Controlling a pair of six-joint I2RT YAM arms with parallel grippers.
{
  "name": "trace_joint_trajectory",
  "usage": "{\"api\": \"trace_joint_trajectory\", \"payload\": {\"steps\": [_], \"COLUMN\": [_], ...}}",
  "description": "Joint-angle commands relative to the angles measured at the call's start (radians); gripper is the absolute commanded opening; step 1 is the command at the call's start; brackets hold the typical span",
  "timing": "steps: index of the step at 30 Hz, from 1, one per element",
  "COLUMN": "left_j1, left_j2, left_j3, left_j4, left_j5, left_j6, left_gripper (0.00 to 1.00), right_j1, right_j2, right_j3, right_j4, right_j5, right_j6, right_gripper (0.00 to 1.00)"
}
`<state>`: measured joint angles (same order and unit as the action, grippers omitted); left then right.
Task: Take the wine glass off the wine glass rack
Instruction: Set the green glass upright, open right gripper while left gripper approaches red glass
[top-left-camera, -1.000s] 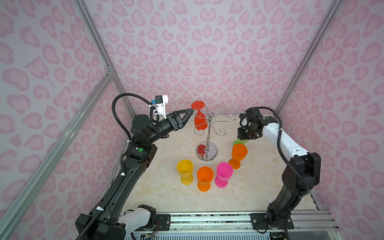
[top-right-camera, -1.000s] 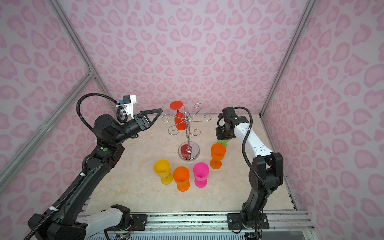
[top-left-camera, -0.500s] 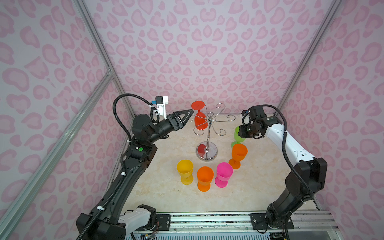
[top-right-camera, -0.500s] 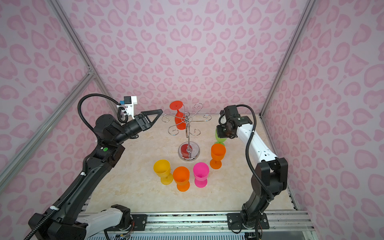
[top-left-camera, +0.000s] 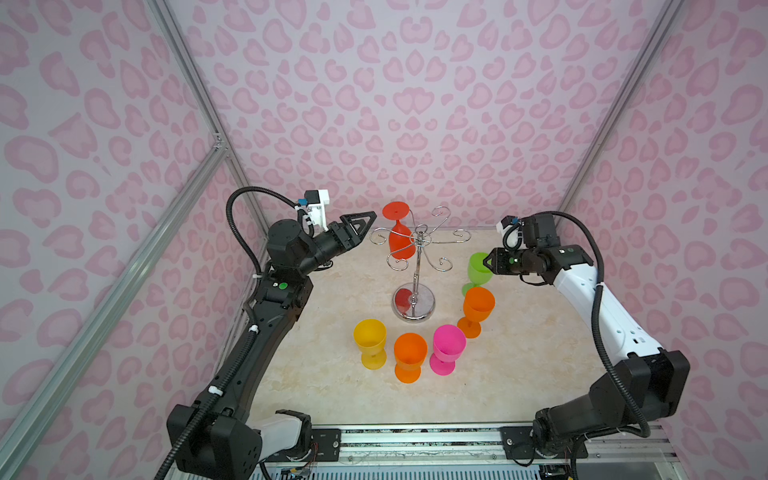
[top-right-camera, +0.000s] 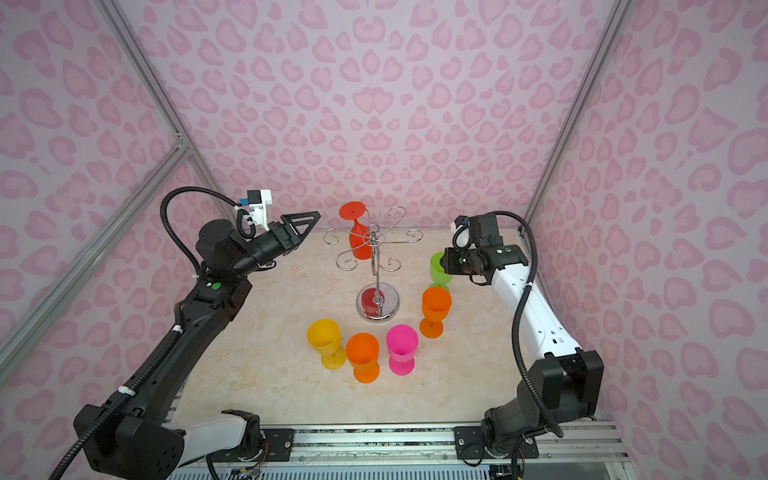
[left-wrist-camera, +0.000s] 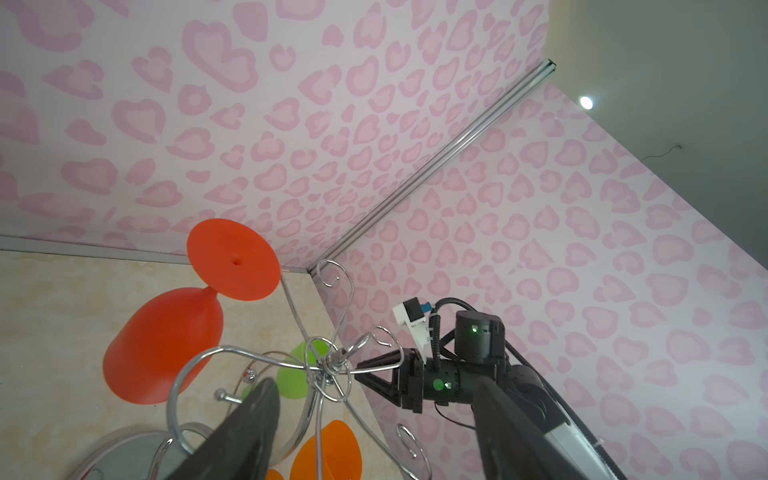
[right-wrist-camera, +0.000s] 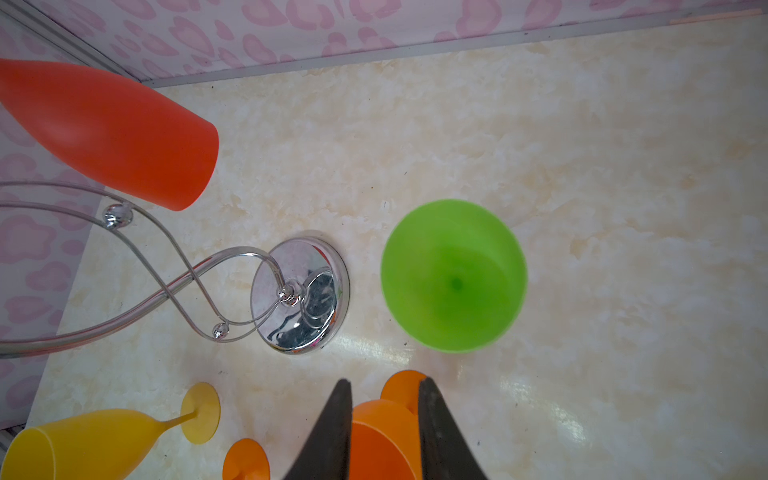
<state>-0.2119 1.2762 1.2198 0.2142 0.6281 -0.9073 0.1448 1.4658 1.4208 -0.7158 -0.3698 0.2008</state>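
Both top views show left claw (top-left-camera: 371, 218) raised, spread wide and empty. Just right of its tips, red glass (top-left-camera: 400, 244) hangs upside down on rack (top-left-camera: 417, 272). Farther right, green glass (top-left-camera: 477, 270) stands upright near right claw (top-left-camera: 487, 262), jaws slightly apart, gripping nothing.

— Can we read any words or numbers here?
— No. We find no words, labels, brand names, numbers or signs that we can read.
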Motion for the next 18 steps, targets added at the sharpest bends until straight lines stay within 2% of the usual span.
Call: {"api": "trace_joint_trajectory", "payload": {"steps": [1,5,11,18], "left_j1": [0.009,0.019,0.022,0.023], "left_j2": [0.041,0.135,0.262,0.385], "left_j3": [0.040,0.094,0.166,0.226], "left_j4": [0.006,0.016,0.035,0.079], "left_j5": [-0.028,-0.002,0.033,0.079], "left_j6": [0.058,0.073,0.056,0.022], "left_gripper": [0.75,0.71,0.71,0.69], "right_j1": [-0.012,-0.047,-0.105,-0.145], "right_j2": [-0.069,-0.142,-0.219,-0.255], "right_j3": [-0.060,-0.111,-0.172,-0.207], "right_j4": [0.100,0.147,0.191,0.220], "right_j5": [-0.010,-0.004,-0.007,-0.036], "right_j6": [0.047,0.089,0.124,0.142], "right_gripper": [0.29,0.30,0.30,0.30]}}
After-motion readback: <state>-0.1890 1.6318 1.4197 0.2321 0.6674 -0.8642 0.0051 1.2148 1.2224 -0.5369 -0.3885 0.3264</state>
